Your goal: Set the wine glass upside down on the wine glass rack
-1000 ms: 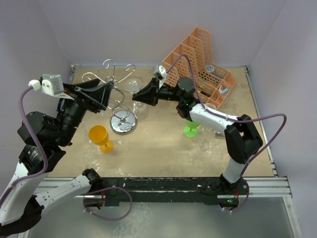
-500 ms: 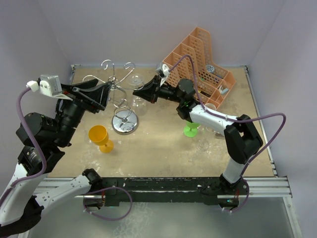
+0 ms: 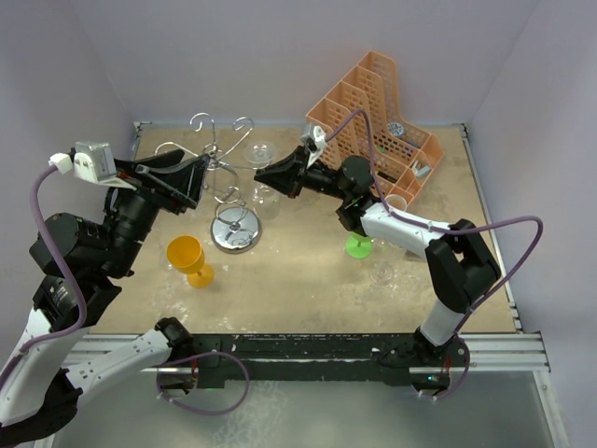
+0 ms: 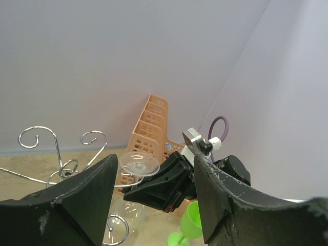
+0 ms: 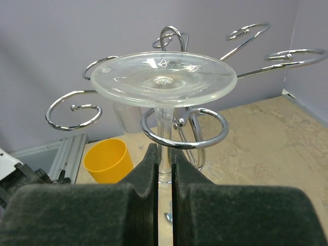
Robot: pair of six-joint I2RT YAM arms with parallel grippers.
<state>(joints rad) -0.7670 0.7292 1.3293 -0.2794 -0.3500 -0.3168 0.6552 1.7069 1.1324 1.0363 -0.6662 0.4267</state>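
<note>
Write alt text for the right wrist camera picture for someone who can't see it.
A clear wine glass is held upside down, its flat foot on top. Its stem passes down through a curled ring of a silver wire rack into the grip of the right claw. A yellow cup stands behind on the table.

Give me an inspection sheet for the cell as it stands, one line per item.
Surface: tabletop beige and mottled.
Job's things: wine glass upside down, stem inside a hook loop of the wine glass rack; rack upright.
Clutter: yellow goblet, green goblet, orange mesh organiser, faint clear glassware by the right arm.
Grippers: right gripper closed on the glass stem; left gripper open, empty, beside the rack.
Cables: left purple cable loops off the wrist; right purple cable arcs past the organiser; no snag seen.
Surroundings: lavender walls, aluminium rail at the near edge.
</note>
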